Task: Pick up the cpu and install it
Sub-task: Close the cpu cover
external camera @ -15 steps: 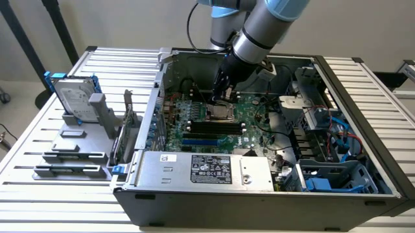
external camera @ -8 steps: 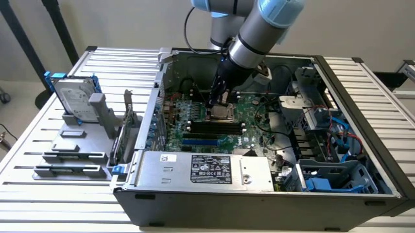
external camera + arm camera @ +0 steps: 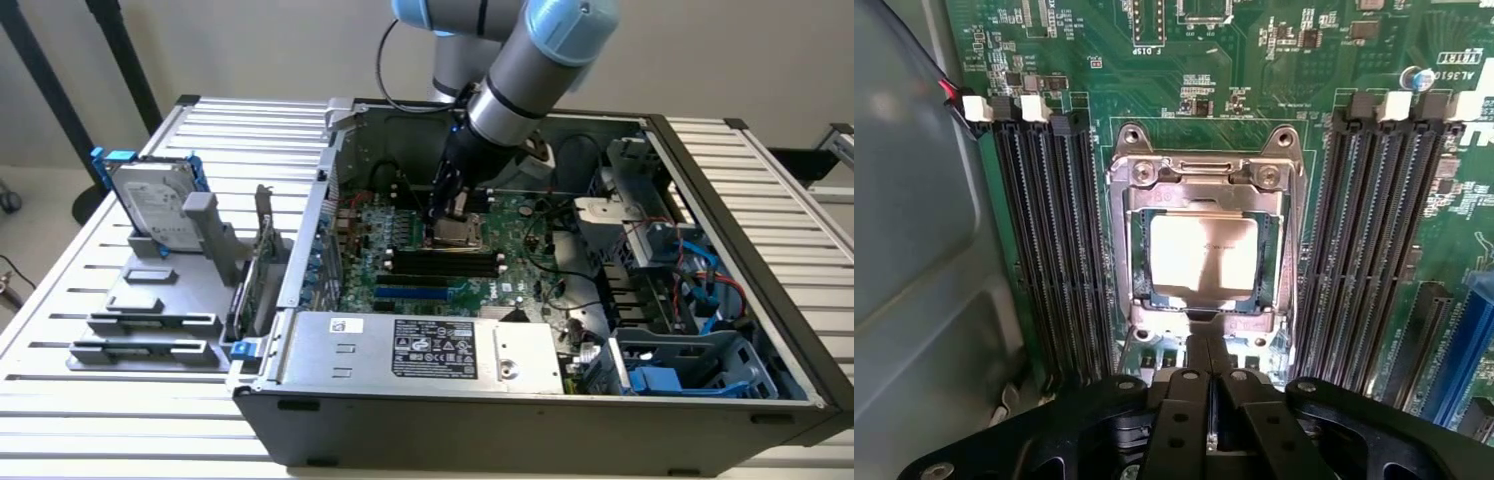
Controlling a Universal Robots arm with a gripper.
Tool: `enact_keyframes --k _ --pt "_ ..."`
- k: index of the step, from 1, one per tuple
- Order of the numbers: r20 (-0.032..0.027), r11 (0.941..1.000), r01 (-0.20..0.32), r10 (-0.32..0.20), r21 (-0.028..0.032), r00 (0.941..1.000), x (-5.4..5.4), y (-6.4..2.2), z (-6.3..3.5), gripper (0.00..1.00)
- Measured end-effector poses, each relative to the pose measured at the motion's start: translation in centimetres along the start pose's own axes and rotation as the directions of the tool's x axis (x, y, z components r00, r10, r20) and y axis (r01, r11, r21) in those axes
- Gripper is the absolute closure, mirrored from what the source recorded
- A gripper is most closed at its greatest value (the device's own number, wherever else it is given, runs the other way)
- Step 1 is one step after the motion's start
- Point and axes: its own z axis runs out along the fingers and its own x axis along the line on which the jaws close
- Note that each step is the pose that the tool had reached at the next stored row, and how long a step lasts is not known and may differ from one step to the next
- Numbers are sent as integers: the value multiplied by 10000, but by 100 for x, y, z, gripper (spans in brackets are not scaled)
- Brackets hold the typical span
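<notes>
Pressing my two black fingers flat against each other, I carry nothing: my gripper [image 3: 1209, 345] is closed down to one narrow tip, held low over the board. Just ahead of that tip is the near edge of the grey metal socket frame [image 3: 1118, 250]; whether I touch it I cannot tell. Inside the frame lies the small flat square cpu [image 3: 1204, 252] with its shiny silver top, level and square to the frame, so I judge it to be seated in place.

To either side of me run the long black memory slots [image 3: 1044, 240], all bare, on the green motherboard [image 3: 1254, 60]. Further out stands the open grey metal computer case [image 3: 534, 430], with me deep inside it.

As I read it, the work here is fine contact around the socket. It wants a light, straight touch, no sideways drag across the chip's lid, and no pressure on one corner alone that could tilt the chip.
</notes>
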Motion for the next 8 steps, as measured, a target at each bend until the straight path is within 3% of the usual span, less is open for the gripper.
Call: enact_keyframes --k 8 --pt "0 10000 0 0 0 10000 7 18 81 89"
